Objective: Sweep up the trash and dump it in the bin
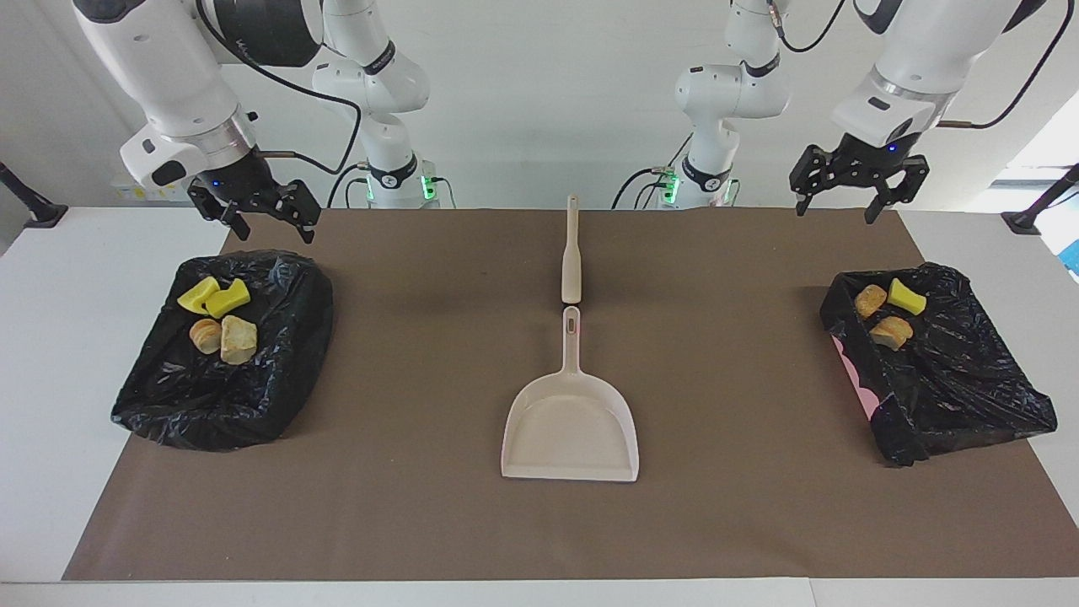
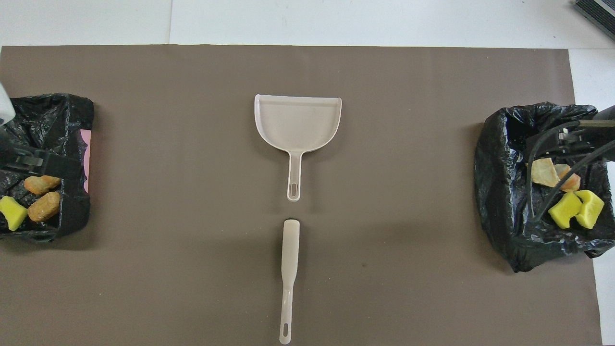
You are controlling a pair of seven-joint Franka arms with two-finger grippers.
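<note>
The trash lies in two black-bagged bins. The bin (image 1: 253, 379) at the right arm's end holds two yellow chunks (image 1: 215, 296), an orange-brown lump (image 1: 204, 335) and a beige lump (image 1: 238, 339). The bin (image 1: 961, 388) at the left arm's end holds a yellow chunk (image 1: 906, 296) and two orange-beige lumps (image 1: 890, 331). My right gripper (image 1: 271, 228) is open and empty, up in the air over its bin's edge. My left gripper (image 1: 847, 201) is open and empty, high over the other bin's edge. The trash also shows in the overhead view (image 2: 575, 209) (image 2: 43, 206).
A beige dustpan (image 1: 571, 426) lies empty mid-table on the brown mat (image 1: 405, 472), its handle toward the robots. The beige brush (image 1: 571, 253) lies in line with it, nearer to the robots. Both show in the overhead view (image 2: 298, 120) (image 2: 289, 259).
</note>
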